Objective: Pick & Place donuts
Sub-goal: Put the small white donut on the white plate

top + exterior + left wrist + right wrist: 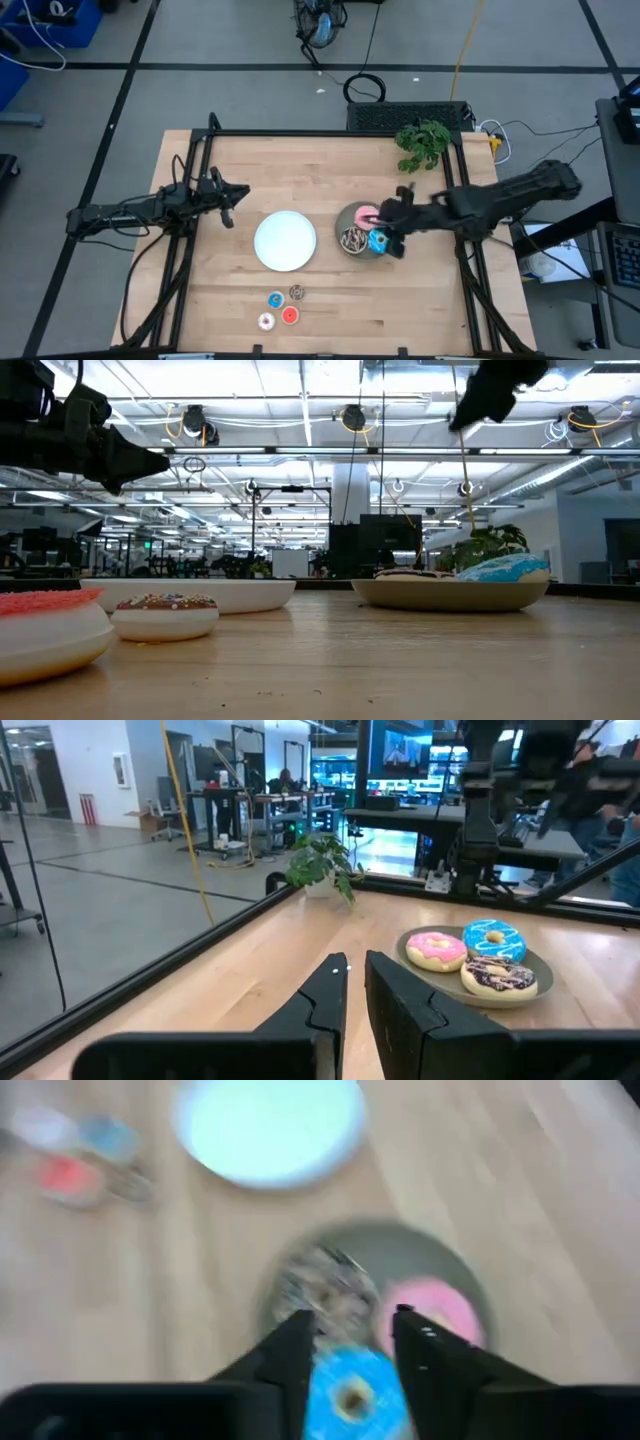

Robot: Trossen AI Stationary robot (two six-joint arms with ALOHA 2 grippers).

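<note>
The three larger donuts lie on a grey plate (345, 222): pink (366, 213), brown sprinkled (352, 240) and blue sprinkled (377, 241). My right gripper (392, 225) hangs open above this plate. In its wrist view the fingers (350, 1335) stand over the blue donut (355, 1392), well clear of it. The four tiny donuts rest on the table near its near edge: blue (275, 298), brown (297, 292), white (266, 321) and red (290, 316). My left gripper (230, 203) waits shut above the table's left part.
A white plate (285, 240) sits mid-table between the two grippers, left of the grey plate. A small green plant (424, 143) stands at the far right corner. A black frame (330, 133) runs along the table's edges. Bare wood lies right of the tiny donuts.
</note>
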